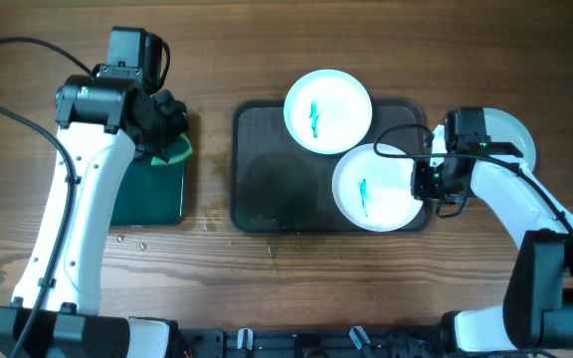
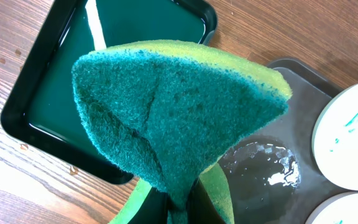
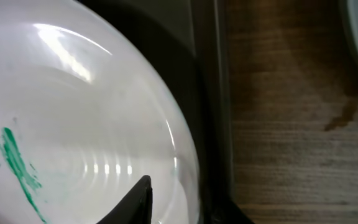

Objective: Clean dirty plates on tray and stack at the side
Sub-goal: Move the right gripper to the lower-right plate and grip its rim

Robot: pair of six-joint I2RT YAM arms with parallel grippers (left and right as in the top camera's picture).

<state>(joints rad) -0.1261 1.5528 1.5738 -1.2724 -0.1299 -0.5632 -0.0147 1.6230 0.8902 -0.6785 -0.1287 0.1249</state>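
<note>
Two white plates lie on the dark tray [image 1: 267,189]: one at the back [image 1: 328,109] and one at the front right [image 1: 374,187], each with a teal smear. A third plate [image 1: 515,139] sits on the table to the right, partly under my right arm. My right gripper [image 1: 424,179] is at the front plate's right rim. In the right wrist view one finger [image 3: 138,199] lies over the plate [image 3: 73,124] and the other is outside the rim; whether they pinch it does not show. My left gripper [image 2: 179,211] is shut on a green cloth [image 2: 173,112].
A small black tray with a green inside [image 1: 152,194] lies at the left, below the cloth [image 1: 177,149]. A wet patch [image 2: 266,165] shines on the big tray's left half. Small water drops dot the wood near the small tray.
</note>
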